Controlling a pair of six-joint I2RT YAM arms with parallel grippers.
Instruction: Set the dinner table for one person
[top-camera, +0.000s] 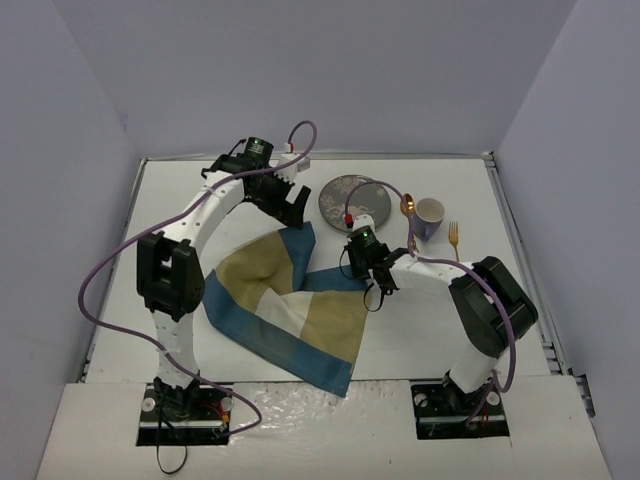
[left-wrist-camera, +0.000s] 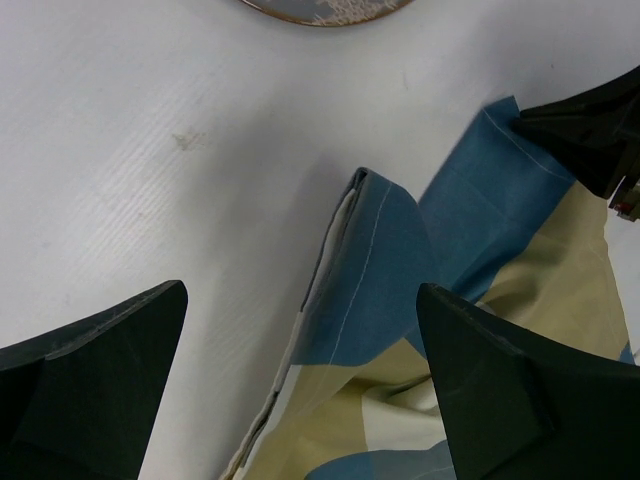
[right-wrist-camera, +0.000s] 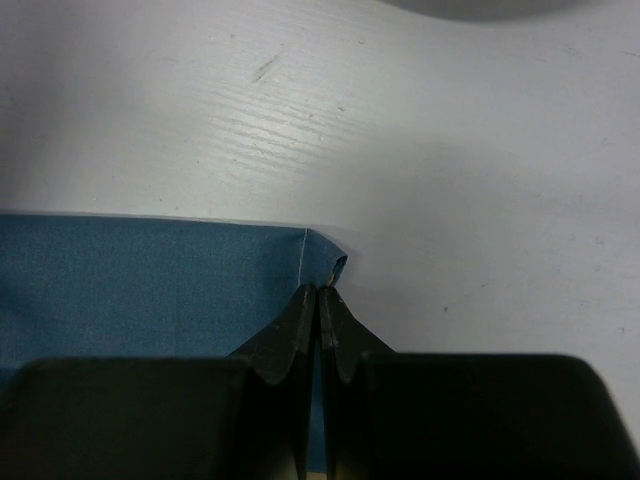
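The blue-and-tan checked placemat (top-camera: 290, 300) lies rumpled on the white dinner table (top-camera: 430, 320), with its far corner folded up. My right gripper (top-camera: 374, 297) is shut on the placemat's right corner; in the right wrist view the closed fingertips (right-wrist-camera: 320, 296) pinch the blue hem (right-wrist-camera: 150, 290). My left gripper (top-camera: 292, 212) is open and empty, just above the placemat's far corner. In the left wrist view that gripper (left-wrist-camera: 300, 340) has its jaws wide apart, either side of the folded blue corner (left-wrist-camera: 380, 250).
A grey plate (top-camera: 355, 198) sits at the back centre; its edge shows in the left wrist view (left-wrist-camera: 330, 8). To its right are a gold spoon (top-camera: 408, 215), a lilac cup (top-camera: 430, 215) and a gold fork (top-camera: 453, 238). White walls ring the table.
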